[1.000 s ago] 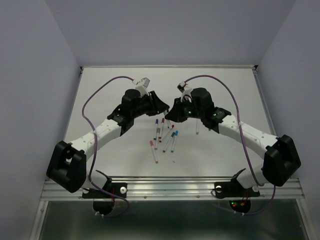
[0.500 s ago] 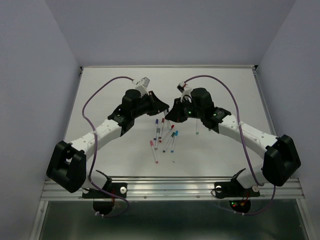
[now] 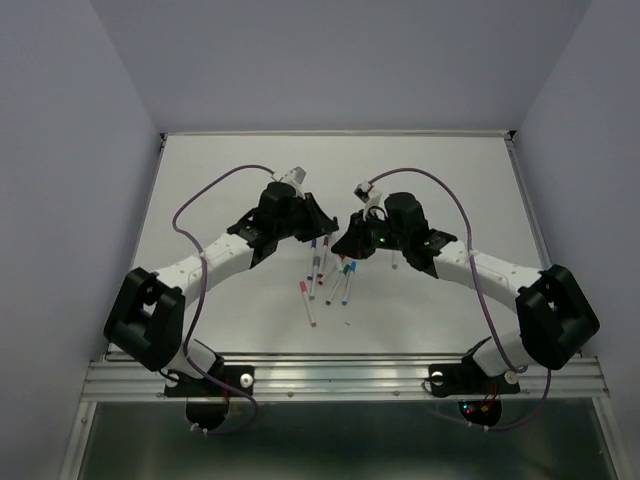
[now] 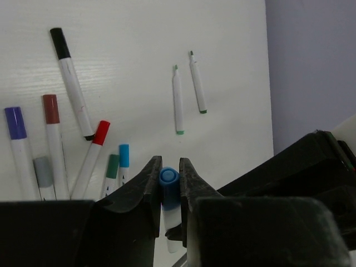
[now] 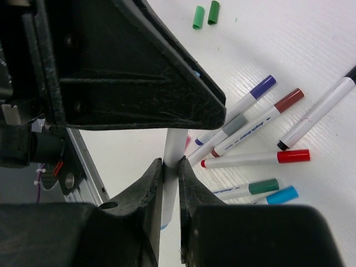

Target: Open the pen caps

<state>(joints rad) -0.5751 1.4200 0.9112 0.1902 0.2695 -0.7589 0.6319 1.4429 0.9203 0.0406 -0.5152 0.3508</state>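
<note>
On the white table [image 3: 450,150] the two arms bend toward each other. The left gripper [image 3: 328,226] and the right gripper [image 3: 340,243] meet almost tip to tip near the middle of the table. Just beside them, toward the near edge, several thin white pens [image 3: 317,268] lie loosely scattered, with pen caps [image 3: 303,287] in red, purple, blue and green. What the fingers hold is a white pen with a blue cap.

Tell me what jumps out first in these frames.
The two arms meet mid-table on one pen: the left end effector is shut on its blue cap, while the right end effector clamps the white barrel. Beside that grip a loose cluster of capped pens lies on the table. Farther off, two green caps lie apart from two uncapped pens.
</note>
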